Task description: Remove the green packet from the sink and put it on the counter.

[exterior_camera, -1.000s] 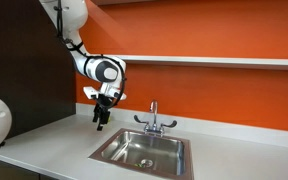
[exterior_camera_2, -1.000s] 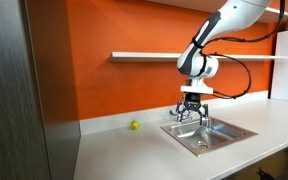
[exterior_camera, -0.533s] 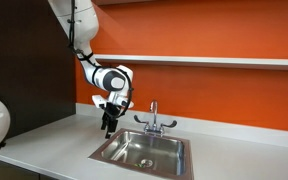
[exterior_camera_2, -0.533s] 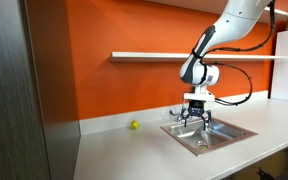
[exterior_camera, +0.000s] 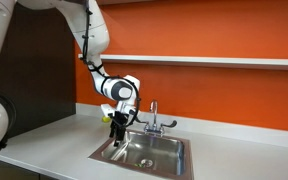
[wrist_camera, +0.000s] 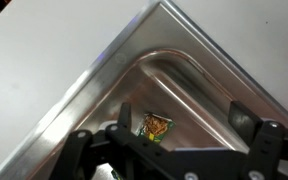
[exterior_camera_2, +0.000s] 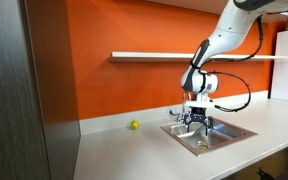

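The green packet (wrist_camera: 154, 126) lies flat on the floor of the stainless-steel sink (wrist_camera: 199, 75), near a corner of the basin. In the wrist view it sits between my open gripper's (wrist_camera: 180, 128) fingers, close to one finger. In both exterior views the gripper (exterior_camera: 117, 130) (exterior_camera_2: 196, 119) hangs low over the sink (exterior_camera: 154, 152) (exterior_camera_2: 216, 136), by its near-tap corner. The packet does not show in the exterior views. The light grey-white counter (exterior_camera: 54, 148) (exterior_camera_2: 124, 152) (wrist_camera: 54, 70) surrounds the basin.
A chrome two-handled tap (exterior_camera: 153, 120) stands behind the sink. A small yellow-green ball (exterior_camera_2: 134, 125) lies on the counter near the backsplash. A white wall shelf (exterior_camera: 214, 61) (exterior_camera_2: 149, 55) runs above on the orange wall. A dark cabinet panel (exterior_camera_2: 24, 100) stands at the side.
The arm has moved toward the sink and lowered, from above the counter beside the basin to low over the basin. The gripper stays open.
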`<state>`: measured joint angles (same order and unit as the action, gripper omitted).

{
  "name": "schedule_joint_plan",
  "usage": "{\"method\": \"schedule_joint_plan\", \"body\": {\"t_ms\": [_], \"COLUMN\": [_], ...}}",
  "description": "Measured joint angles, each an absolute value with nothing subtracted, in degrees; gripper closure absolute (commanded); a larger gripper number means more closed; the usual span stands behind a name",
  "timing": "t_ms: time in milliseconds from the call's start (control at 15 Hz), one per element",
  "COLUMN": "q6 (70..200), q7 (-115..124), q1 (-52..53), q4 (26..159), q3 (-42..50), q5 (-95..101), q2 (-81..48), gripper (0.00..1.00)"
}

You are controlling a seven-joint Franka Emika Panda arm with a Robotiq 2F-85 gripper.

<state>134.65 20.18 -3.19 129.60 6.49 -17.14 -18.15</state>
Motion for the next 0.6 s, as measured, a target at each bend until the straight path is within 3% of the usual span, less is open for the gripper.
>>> {"method": "schedule_joint_plan", "body": {"t_ms": [600], "q6": [135.5], "q7": [19.9], "q1": [-4.6], "q4": [124.0], "q3": [7.0], "q5": [-17.1], "q2": [-26.3], "gripper": [0.0]}}
